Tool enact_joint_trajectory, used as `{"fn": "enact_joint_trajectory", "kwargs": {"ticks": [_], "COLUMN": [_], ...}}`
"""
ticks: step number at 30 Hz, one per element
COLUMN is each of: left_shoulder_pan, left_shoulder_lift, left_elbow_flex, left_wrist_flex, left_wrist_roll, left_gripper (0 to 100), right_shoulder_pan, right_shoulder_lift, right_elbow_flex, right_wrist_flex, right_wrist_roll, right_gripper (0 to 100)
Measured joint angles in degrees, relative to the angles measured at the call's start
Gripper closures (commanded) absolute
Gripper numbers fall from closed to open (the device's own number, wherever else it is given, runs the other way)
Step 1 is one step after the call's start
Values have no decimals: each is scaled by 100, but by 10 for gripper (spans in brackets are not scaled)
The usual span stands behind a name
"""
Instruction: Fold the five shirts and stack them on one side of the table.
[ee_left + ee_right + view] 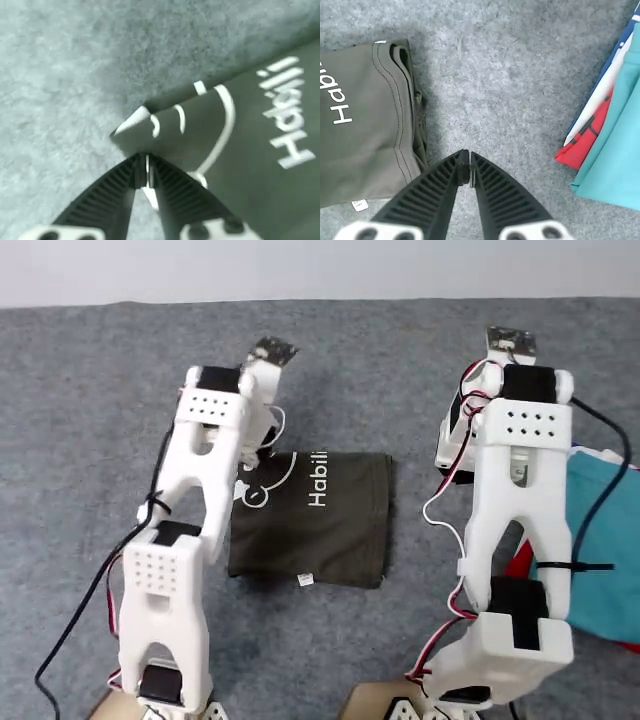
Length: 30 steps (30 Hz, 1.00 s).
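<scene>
A folded dark olive shirt with white print lies in the middle of the grey cloth. My left gripper is at the shirt's far left corner, its fingers shut on the shirt's edge. From above, that gripper sits over the shirt's left side. My right gripper is shut with nothing in it, above bare cloth between the dark shirt and a stack of folded shirts. The stack has a teal shirt on top, with red, white and blue layers under it.
The grey cloth covers the whole table, with free room on the left and at the far side. A white tag pokes out at the dark shirt's near edge. The right arm overhangs the stack's left side.
</scene>
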Motion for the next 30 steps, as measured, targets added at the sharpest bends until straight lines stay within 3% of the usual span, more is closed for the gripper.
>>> {"fn": "enact_joint_trajectory", "kwargs": {"ticks": [11,18,30], "left_shoulder_pan": [-501,-299,220], "left_shoulder_lift": [677,677,-571], "left_elbow_flex": [-1037,-1811,-633], "left_wrist_flex": [501,1055,1073], "left_wrist_roll": [0,9,554], "left_gripper": [988,989,994], "right_shoulder_pan": [0,0,-273], "right_shoulder_lift": [0,0,0], "right_elbow_flex": [0,0,26], "right_wrist_flex": [0,0,0], "right_wrist_roll": [0,0,0], "right_gripper": [990,990,990]}}
